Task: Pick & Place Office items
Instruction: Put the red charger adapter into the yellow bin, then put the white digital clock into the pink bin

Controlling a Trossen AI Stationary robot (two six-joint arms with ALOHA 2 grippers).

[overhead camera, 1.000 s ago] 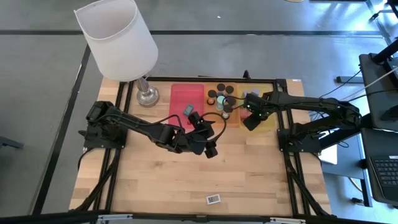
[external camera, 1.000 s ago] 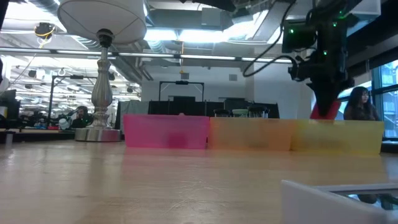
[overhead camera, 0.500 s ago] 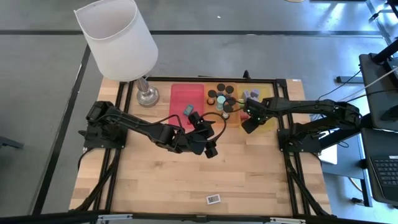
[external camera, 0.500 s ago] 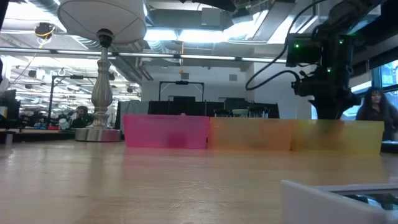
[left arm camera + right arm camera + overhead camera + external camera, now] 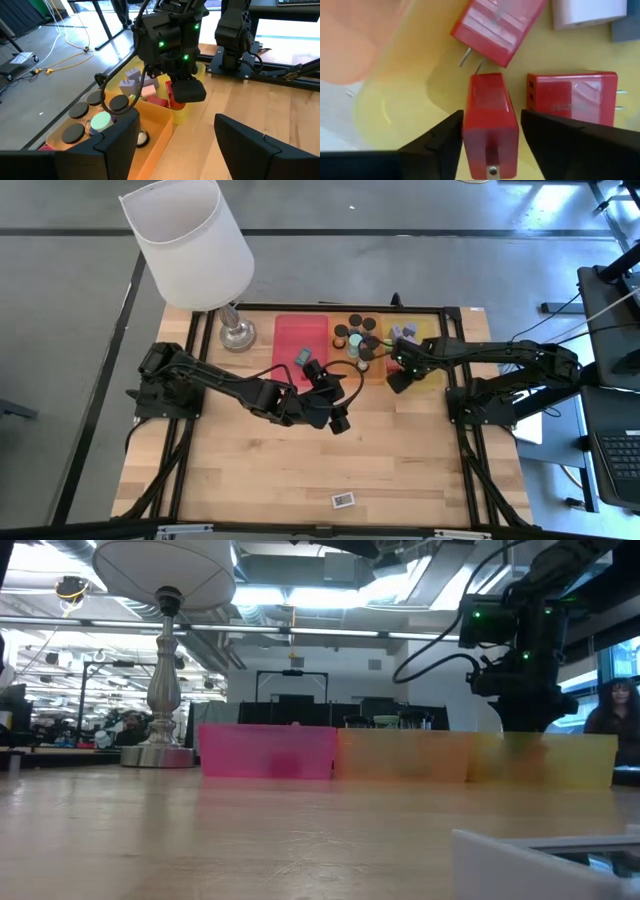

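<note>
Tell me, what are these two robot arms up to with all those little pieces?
They are sorting small office items into trays. The right gripper is down in the yellow tray, a red plug block between its fingers, beside two others already lying there. The left gripper waits open above the table, holding nothing.

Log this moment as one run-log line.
right gripper: in yellow tray, fingers beside red block, grip unclear | left gripper: open, waiting mid-table | two more red blocks in tray
</note>
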